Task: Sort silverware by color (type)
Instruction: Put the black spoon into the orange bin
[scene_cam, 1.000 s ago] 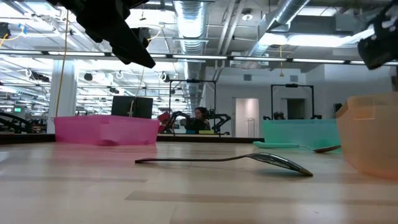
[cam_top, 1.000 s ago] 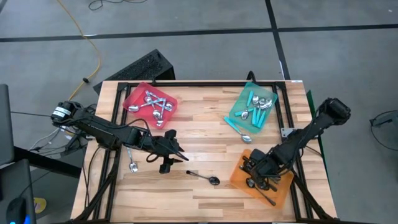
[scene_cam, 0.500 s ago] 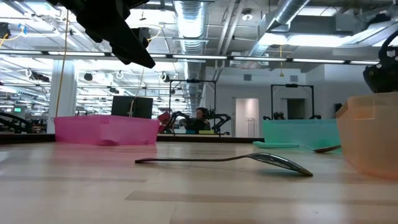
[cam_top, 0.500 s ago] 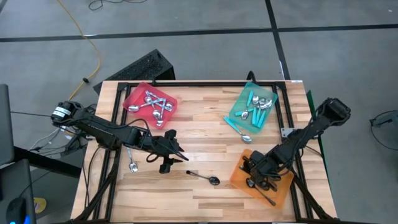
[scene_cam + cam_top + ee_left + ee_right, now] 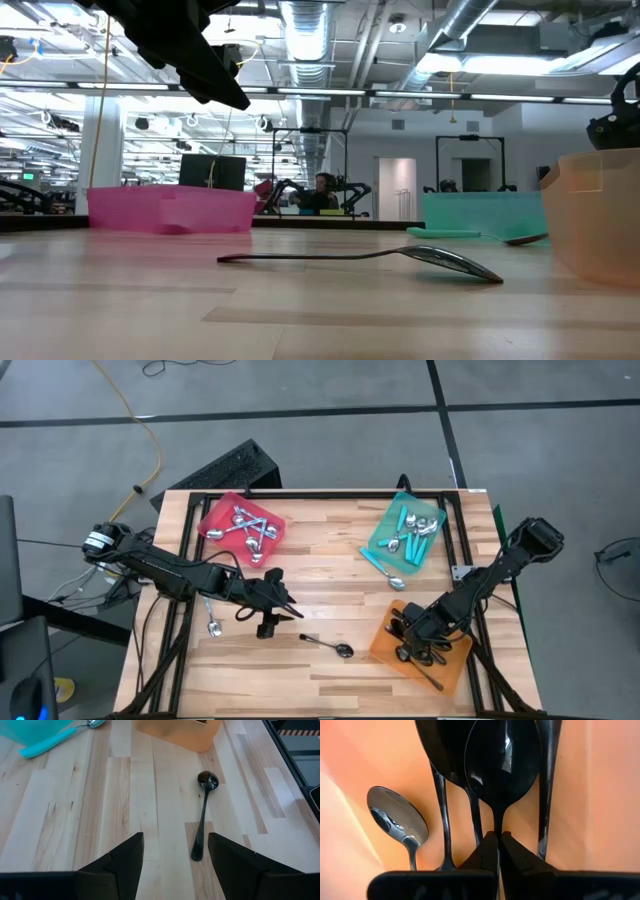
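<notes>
Orange tray (image 5: 385, 645) holds black spoons (image 5: 470, 765); right end effector (image 5: 497, 851) inside it, clamped on one black spoon (image 5: 502, 767) (handle pinched). Left end effector (image 5: 175, 857) half open, empty, near orange tray.

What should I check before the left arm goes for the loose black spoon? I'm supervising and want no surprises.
1. Left gripper open: ok, fingers half open.
2. Black spoon lying free on the table, nothing touching it: ok.
3. Spoon lined up between the fingers: ok, roughly; its handle end sits ahead of the gap.
4. Right gripper out of the way: ok, shut inside the orange tray.
5. Right gripper released its spoon: not ok, it is pinching a handle.
6. Orange tray has room: cannot tell.
</notes>
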